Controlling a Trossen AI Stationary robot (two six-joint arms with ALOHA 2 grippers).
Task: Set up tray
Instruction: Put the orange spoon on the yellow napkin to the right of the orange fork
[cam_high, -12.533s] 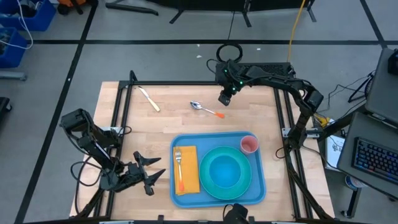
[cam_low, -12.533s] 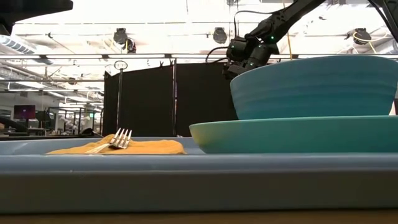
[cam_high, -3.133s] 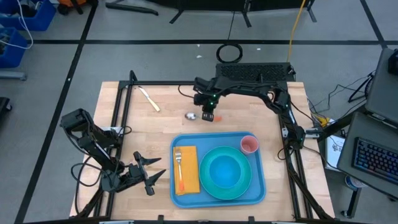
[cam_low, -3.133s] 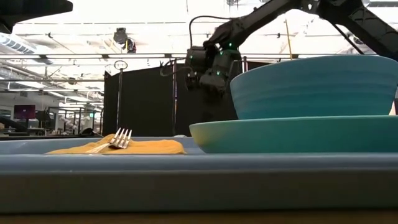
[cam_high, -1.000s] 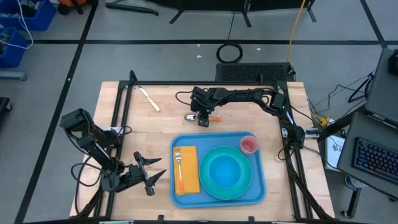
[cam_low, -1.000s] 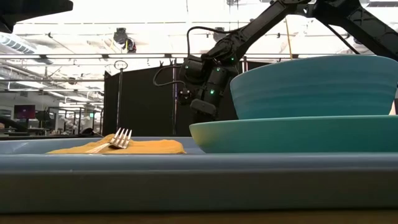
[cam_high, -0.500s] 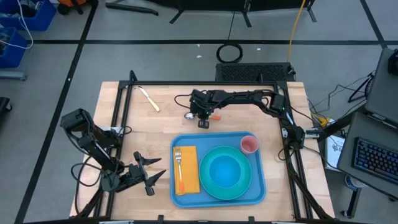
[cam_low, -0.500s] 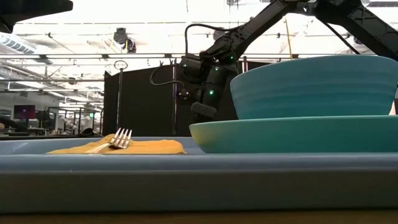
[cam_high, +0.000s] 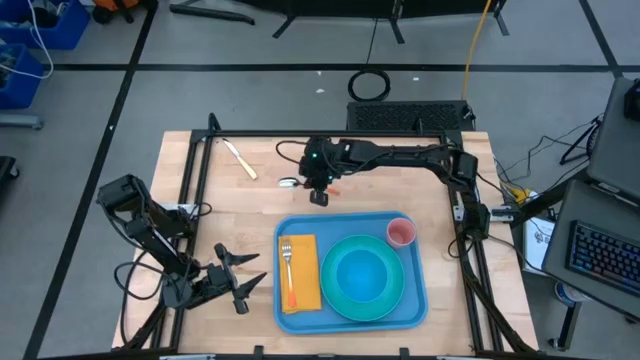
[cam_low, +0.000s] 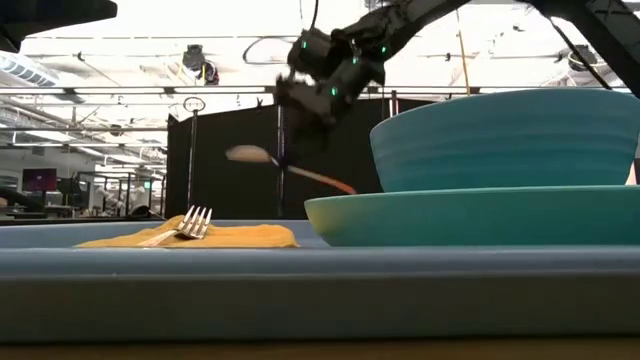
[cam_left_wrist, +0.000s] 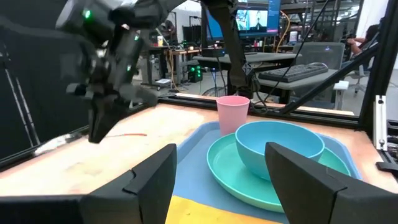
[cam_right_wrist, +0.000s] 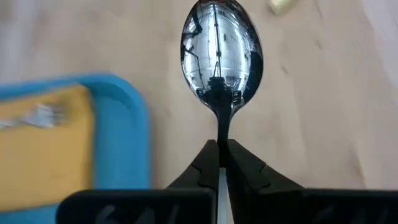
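Here the right wrist view gives what the others cannot: the right tool (cam_right_wrist: 219, 163) has its fingers pinched together on the thin neck of the spoon (cam_right_wrist: 221, 53), whose shiny bowl points out ahead over the bare wood of the desk (cam_right_wrist: 323, 118). From above, that tool sits just beyond the tray's far rim, and the spoon is only a small pale speck. The low view shows the spoon lifted clear of the desk, with an orange handle trailing behind.

The tray (cam_high: 415, 300) is a flat blue rectangle with rounded corners and a low rim, lying at the near edge of the desk, between the two arms.

On the tray: one yellow napkin (cam_high: 306, 282) with one fork (cam_high: 287, 262) on it, one teal plate (cam_high: 392, 297) carrying one teal bowl (cam_high: 360, 275), and one pink cup (cam_high: 400, 232) at the far right corner. One knife (cam_high: 239, 158) lies well off beyond the tray's far left corner.

The left tool (cam_high: 240, 283) waits left of the tray, fingers apart and empty.
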